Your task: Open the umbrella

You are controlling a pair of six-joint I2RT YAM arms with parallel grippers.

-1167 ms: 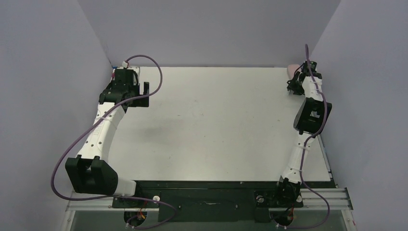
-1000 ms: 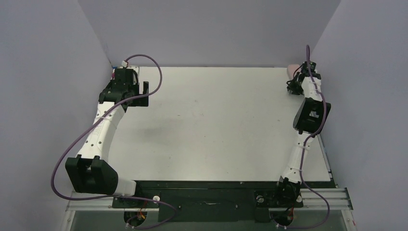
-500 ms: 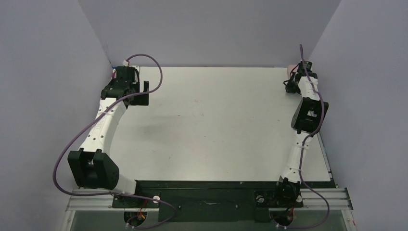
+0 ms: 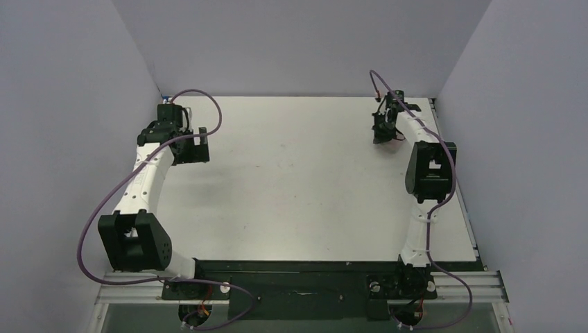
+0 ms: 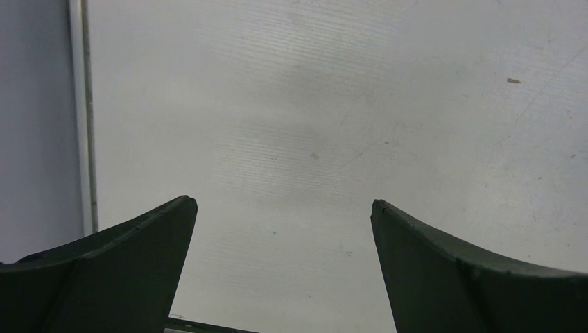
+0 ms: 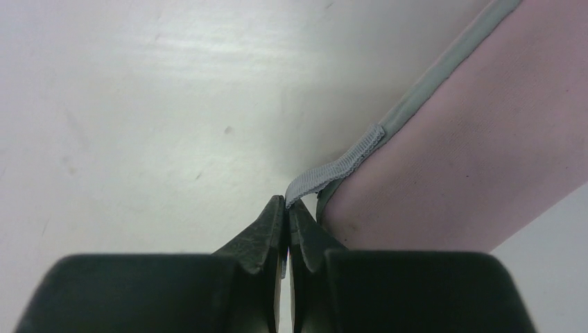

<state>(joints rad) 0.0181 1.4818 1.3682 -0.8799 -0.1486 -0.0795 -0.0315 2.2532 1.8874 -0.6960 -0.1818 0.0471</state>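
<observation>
The umbrella itself is out of view. In the right wrist view a pale pink-beige capsule case (image 6: 471, 159) with a grey edge seam lies on the white table. My right gripper (image 6: 286, 208) is shut on the case's grey fabric strap (image 6: 333, 166) at its end. In the top view the right gripper (image 4: 385, 130) is at the far right of the table, and the case is hidden beneath it. My left gripper (image 4: 197, 146) is at the far left, open and empty; its fingers (image 5: 139, 257) stand wide apart over bare table (image 5: 312, 104).
Grey walls enclose the table on the left, far and right sides. The table's left edge strip (image 5: 82, 125) runs close beside my left gripper. The arm bases and a black rail (image 4: 291, 284) are at the near edge.
My right gripper has swung left, away from the far right corner, with the case's strap in its jaws. My left gripper has shifted slightly nearer and turned.
</observation>
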